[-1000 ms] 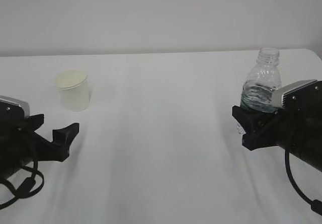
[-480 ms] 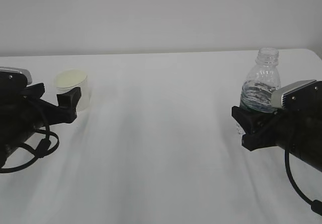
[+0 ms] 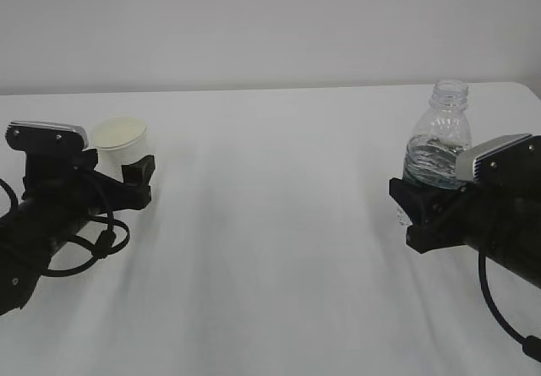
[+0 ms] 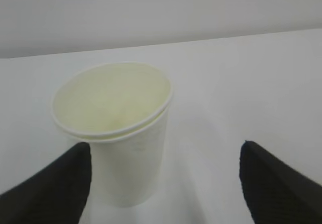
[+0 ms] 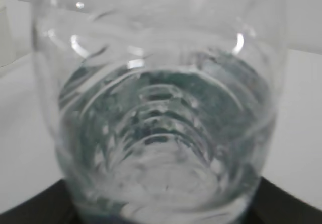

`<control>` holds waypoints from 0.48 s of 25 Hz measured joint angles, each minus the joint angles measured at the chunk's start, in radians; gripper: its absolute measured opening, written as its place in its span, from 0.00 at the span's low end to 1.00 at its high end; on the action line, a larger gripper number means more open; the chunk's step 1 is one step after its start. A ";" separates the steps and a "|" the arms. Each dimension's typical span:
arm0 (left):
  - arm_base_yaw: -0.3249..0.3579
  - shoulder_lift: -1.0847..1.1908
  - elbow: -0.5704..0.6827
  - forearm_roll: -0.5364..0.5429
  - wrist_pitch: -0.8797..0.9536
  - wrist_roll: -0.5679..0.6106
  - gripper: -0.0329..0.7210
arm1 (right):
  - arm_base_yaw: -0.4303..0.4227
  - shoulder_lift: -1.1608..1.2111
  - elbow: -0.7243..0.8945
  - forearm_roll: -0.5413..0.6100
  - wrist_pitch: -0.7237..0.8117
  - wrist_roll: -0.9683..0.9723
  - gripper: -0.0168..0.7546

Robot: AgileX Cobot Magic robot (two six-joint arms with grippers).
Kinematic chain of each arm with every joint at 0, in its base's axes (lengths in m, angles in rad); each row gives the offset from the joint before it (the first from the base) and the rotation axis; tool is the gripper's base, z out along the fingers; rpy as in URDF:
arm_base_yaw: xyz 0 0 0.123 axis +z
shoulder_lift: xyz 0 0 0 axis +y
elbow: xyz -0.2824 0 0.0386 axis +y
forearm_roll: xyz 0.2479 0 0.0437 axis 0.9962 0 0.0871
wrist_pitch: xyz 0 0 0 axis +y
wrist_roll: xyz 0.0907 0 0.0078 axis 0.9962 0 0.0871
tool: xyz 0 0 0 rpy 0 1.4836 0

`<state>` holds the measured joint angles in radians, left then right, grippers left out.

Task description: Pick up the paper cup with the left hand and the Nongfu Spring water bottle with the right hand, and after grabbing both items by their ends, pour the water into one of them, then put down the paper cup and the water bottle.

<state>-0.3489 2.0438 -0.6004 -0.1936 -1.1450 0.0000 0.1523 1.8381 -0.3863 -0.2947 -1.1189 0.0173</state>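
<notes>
The white paper cup (image 3: 118,133) stands upright at the left of the table. My left gripper (image 3: 121,173) is open and straddles its lower part. In the left wrist view the cup (image 4: 121,133) sits between the two black fingers, close to the left fingertip (image 4: 60,183) and well apart from the right one (image 4: 274,178). At the right, the capless Nongfu Spring water bottle (image 3: 439,139) stands upright with my right gripper (image 3: 418,207) shut on its lower body. The bottle (image 5: 161,108) fills the right wrist view, with water inside it.
The white table (image 3: 270,241) stretches bare between the two arms. Its far edge meets a plain white wall. A black cable loops under the left arm (image 3: 84,249).
My left arm has moved forward and to the right, up to the paper cup, so its open fingers now flank it. The right arm and bottle have not moved.
</notes>
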 joint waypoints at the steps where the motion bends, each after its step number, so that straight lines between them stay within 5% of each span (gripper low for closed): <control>1: 0.006 0.010 -0.011 0.000 0.000 0.000 0.95 | 0.000 0.000 0.000 0.000 0.000 0.000 0.55; 12: 0.064 0.091 -0.093 0.030 0.000 0.000 0.94 | 0.000 0.000 0.000 0.000 0.000 0.000 0.55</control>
<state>-0.2854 2.1347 -0.6932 -0.1638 -1.1450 0.0000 0.1523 1.8381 -0.3863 -0.2947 -1.1189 0.0173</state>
